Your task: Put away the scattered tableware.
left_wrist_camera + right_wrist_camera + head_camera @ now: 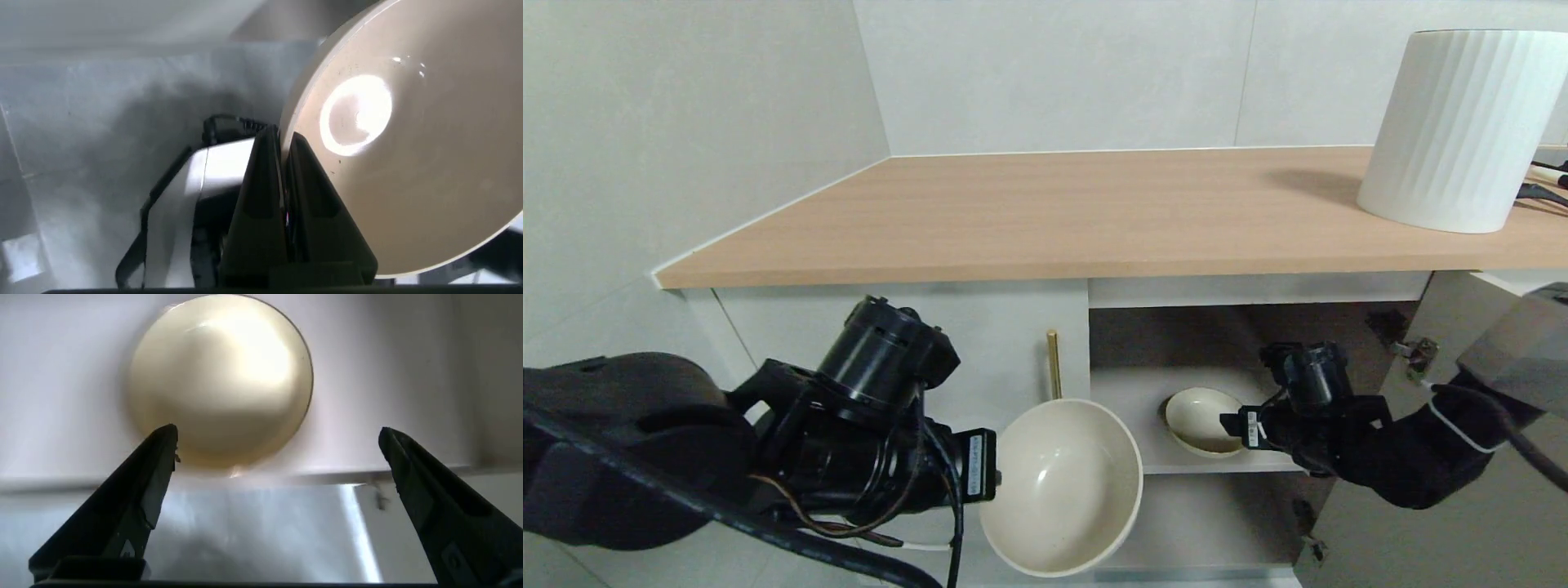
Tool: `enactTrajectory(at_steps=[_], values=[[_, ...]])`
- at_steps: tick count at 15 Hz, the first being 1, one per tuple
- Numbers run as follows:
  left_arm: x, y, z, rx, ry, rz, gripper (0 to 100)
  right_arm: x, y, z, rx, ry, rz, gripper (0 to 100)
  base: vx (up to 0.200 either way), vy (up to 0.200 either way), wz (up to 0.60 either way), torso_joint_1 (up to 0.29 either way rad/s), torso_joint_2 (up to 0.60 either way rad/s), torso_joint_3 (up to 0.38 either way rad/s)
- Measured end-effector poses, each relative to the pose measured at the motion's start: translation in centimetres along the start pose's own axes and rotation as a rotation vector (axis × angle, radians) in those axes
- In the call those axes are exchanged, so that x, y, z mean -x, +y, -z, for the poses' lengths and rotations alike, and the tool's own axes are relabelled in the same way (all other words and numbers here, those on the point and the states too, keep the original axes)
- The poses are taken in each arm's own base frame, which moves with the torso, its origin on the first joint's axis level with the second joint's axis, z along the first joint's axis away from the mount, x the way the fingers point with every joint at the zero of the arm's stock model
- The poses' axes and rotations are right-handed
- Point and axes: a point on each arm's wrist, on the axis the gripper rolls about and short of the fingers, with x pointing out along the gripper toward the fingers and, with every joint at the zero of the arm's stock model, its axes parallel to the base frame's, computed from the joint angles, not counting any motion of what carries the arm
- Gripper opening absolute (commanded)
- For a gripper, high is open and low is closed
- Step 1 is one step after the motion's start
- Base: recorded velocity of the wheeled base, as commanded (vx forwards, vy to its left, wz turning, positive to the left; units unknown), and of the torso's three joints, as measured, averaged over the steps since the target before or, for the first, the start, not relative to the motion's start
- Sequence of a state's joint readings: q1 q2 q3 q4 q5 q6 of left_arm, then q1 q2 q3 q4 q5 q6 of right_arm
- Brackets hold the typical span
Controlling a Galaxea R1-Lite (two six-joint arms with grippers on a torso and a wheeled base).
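Pale tiled walls back a wooden worktop (1094,212) across the upper half of the head view, with a white ribbed container (1454,122) at its upper right. Below it, right of centre, a white cabinet stands with its door (1437,539) swung open.

The small bowl (1201,420) sits on the cabinet shelf (1127,408), close to its front edge. The right gripper (1237,425) hangs just in front of it with fingers spread wide, touching nothing.

At lower centre, the left gripper (992,482) has its fingers pressed together on the rim of the large bowl (1062,486). That bowl is tipped nearly on edge, outside the opening and just below the brass handle (1054,363).

The likeliest trouble is that thin rim pinch. With the bowl's weight hanging off to one side, it could pivot or slip free during the swing inward. Its wide rim could also clip the handle, the cabinet's centre post or the shelf lip.

Inside, the large bowl may knock the small bowl, which could slide off the front edge. The right arm crowds the same opening, so the two arms might meet.

Small white labels show on both grippers in the head view, but their print is too small to read. Neither bowl carries visible writing.
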State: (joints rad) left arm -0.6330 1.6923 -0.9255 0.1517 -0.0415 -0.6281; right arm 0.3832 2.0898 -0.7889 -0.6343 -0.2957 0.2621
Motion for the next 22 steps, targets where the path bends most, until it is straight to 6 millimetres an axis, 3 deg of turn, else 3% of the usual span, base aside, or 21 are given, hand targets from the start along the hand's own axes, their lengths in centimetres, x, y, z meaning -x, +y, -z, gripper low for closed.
enactTrajectory(at_steps=[3,6,9,14,22], values=[[-2.7,-1.1,0.8,-0.055,-0.014,-0.140,0,5.5,0.9,-1.1,0.061,0.079,-0.125,100,0.000,0.000,0.00,0.000,0.00,0.000],[-4.1,-1.9,1.3,-0.100,-0.029,-0.239,0,10.9,3.4,-1.3,0.101,0.116,-0.314,100,0.000,0.000,0.00,0.000,0.00,0.000],[-4.4,-3.1,1.8,-0.133,-0.018,-0.258,0,13.5,4.7,-1.2,0.133,0.092,-0.408,100,0.000,0.000,0.00,0.000,0.00,0.000],[-4.8,-3.9,2.3,-0.157,-0.015,-0.252,0,14.8,6.0,0.1,0.180,0.108,-0.467,100,0.000,0.000,0.00,0.000,0.00,0.000],[-4.9,-4.5,3.1,-0.183,-0.003,-0.241,0,13.3,8.1,2.0,0.222,0.142,-0.484,100,0.000,0.000,0.00,0.000,0.00,0.000]])
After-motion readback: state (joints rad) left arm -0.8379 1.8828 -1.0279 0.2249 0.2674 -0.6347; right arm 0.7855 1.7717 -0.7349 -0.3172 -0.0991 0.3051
